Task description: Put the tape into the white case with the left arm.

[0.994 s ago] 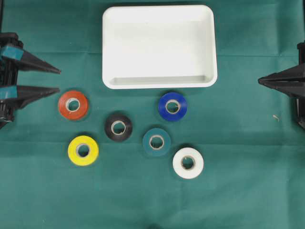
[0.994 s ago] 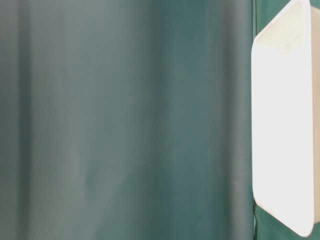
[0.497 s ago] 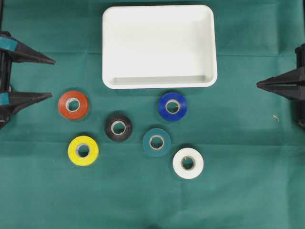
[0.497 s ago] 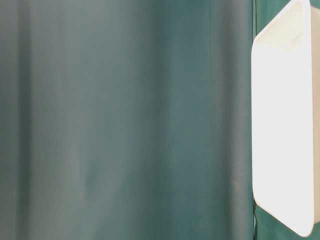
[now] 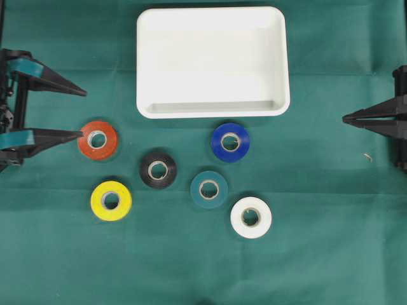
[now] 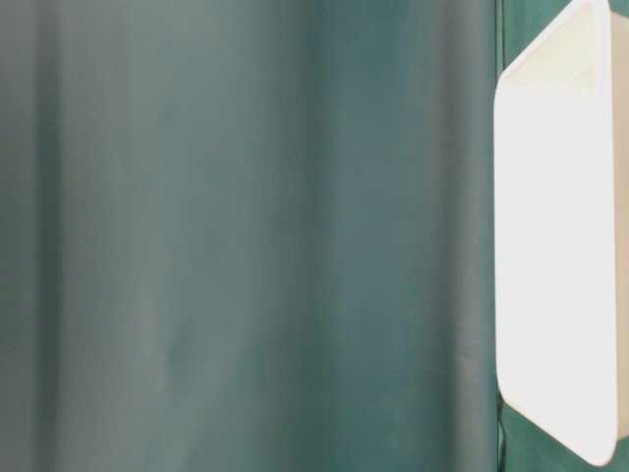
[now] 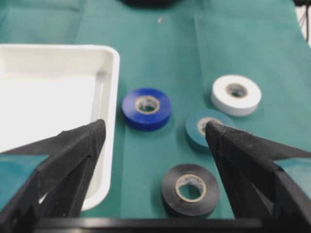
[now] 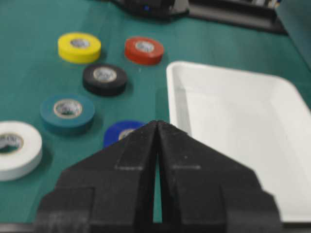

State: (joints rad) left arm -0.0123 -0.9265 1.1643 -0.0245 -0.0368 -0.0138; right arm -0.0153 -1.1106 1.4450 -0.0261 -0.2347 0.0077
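Left end effector (image 5: 84, 114) spread wide, empty, beside red tape (image 5: 97, 140); right end effector (image 5: 344, 117) closed, empty

- Overhead exterior: looks straight down on the green cloth (image 5: 318, 254); full layout in frame, moderate range.
- Table-level exterior: low, very close, turned sideways; white case (image 6: 560, 246) at right edge, blurred cloth elsewhere.
- Left wrist: looks forward between spread jaws; blue tape roll (image 7: 146, 108) ahead, black tape roll (image 7: 190, 189) nearest.
- Right wrist: looks forward over closed jaws.
- Shared: white case appears in all four views.
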